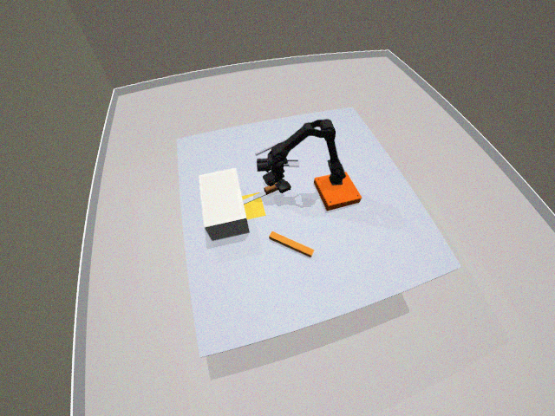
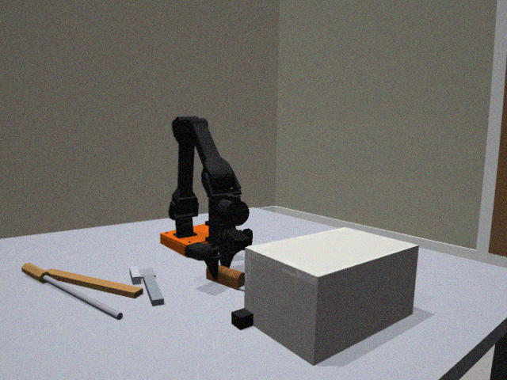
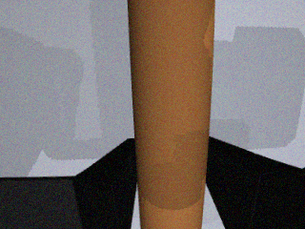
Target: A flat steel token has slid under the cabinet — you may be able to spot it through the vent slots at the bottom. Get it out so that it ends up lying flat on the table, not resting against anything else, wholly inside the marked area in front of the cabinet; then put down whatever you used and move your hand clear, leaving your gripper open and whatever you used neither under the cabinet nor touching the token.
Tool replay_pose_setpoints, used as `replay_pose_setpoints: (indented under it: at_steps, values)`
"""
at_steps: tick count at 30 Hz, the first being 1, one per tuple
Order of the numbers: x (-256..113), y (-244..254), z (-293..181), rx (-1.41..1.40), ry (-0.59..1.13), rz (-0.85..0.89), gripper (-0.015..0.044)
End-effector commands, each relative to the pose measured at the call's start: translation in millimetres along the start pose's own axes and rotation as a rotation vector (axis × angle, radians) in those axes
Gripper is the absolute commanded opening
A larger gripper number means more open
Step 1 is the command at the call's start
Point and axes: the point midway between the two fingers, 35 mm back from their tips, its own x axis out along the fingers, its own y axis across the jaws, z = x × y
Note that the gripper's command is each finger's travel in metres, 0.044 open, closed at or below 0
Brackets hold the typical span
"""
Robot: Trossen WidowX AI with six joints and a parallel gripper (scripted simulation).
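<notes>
My gripper (image 1: 276, 184) (image 2: 220, 270) (image 3: 167, 145) is shut on the brown handle (image 1: 270, 189) (image 2: 233, 276) (image 3: 172, 72) of a thin-rod tool, held low in front of the cabinet (image 1: 221, 197) (image 2: 282, 302). The tool's grey rod (image 1: 256, 198) crosses above the yellow marked area (image 1: 256, 211) and reaches the cabinet's front edge in the top view; its far end is hidden there. The exterior view hides the rod and the yellow area behind the cabinet. The steel token and the vent slots are not visible in any view.
An orange bar (image 1: 291, 243) lies in front of the cabinet to one side. On the other side lie a wooden stick (image 2: 93, 283), a grey rod (image 2: 81, 296) with a wooden handle and a grey T-shaped piece (image 2: 152, 289). A black cube (image 2: 242, 319) stands by the cabinet.
</notes>
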Motion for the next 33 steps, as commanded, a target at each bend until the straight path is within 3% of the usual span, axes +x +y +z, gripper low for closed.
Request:
replay_pose_setpoints:
  at_steps: [1, 33]
  values:
    - [0.8, 0.0, -7.5, -0.001, 0.003, 0.0, 0.0]
    - [1.2, -1.7, -47.1, -0.002, 0.007, 0.0, 0.0]
